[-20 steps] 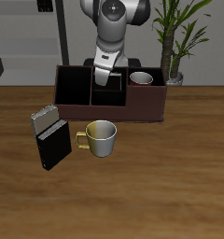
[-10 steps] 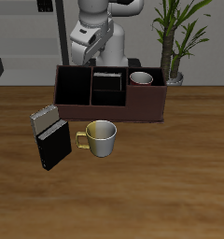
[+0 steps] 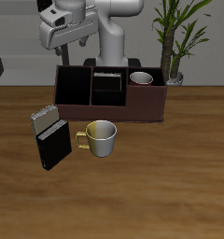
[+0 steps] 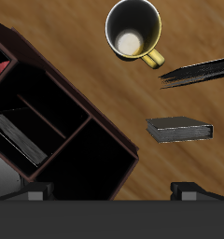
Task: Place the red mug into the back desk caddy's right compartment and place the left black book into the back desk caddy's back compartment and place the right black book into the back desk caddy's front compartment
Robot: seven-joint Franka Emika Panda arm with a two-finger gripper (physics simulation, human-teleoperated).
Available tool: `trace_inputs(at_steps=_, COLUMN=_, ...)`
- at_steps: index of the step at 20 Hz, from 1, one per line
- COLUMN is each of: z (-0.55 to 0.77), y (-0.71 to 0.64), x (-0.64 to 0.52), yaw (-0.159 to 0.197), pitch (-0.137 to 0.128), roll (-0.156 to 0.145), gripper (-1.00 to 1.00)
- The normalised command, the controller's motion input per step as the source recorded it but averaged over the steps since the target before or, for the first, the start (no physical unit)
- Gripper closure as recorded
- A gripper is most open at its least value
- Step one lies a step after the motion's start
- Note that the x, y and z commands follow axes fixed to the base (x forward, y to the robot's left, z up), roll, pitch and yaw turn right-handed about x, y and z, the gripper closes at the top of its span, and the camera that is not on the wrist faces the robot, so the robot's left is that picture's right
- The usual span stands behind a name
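Observation:
My gripper hangs open and empty high above the back desk caddy, over its end nearest the loose books. The wrist view shows my gripper with its fingers spread wide. The red mug sits in the caddy's right compartment; only a red sliver of the red mug shows in the wrist view. The left black book stands in the back compartment, and the wrist view also catches the left black book. The right black book stands on the table; in the wrist view the right black book lies beyond the grey one.
A cream mug with a yellow handle stands in front of the caddy, beside the books; the cream mug shows from above. A grey book stands just behind the right black book, and the grey book is nearer the caddy. A potted plant stands behind the caddy.
My gripper has risen from the caddy's back compartment and swung sideways toward the end by the loose books. The black book stays in the caddy.

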Motion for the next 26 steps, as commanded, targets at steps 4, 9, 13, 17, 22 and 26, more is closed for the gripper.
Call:
trace_inputs(at_steps=4, z=0.17, y=-0.43, x=0.34, yaw=-0.217, pitch=-0.019, roll=-0.053, gripper=-1.00)
trace_inputs(at_steps=9, z=0.33, y=-0.56, x=0.29, yaw=-0.217, pitch=-0.082, roll=-0.061, gripper=-1.00)
trace_inputs(at_steps=13, z=0.30, y=-0.42, x=0.30, yaw=-0.191, pitch=-0.056, roll=-0.049, gripper=-1.00)
trace_inputs(at_steps=17, z=0.06, y=-0.30, x=0.31, yaw=-0.128, pitch=-0.008, roll=-0.013, gripper=-1.00)
trace_inputs(at_steps=22, z=0.03, y=-0.10, x=0.35, yaw=-0.076, pitch=-0.055, roll=-0.019, gripper=-1.00)
trace_inputs(at_steps=26, z=0.00, y=-0.02, x=0.45, yaw=-0.104, pitch=-0.085, roll=-0.050, gripper=-1.00)
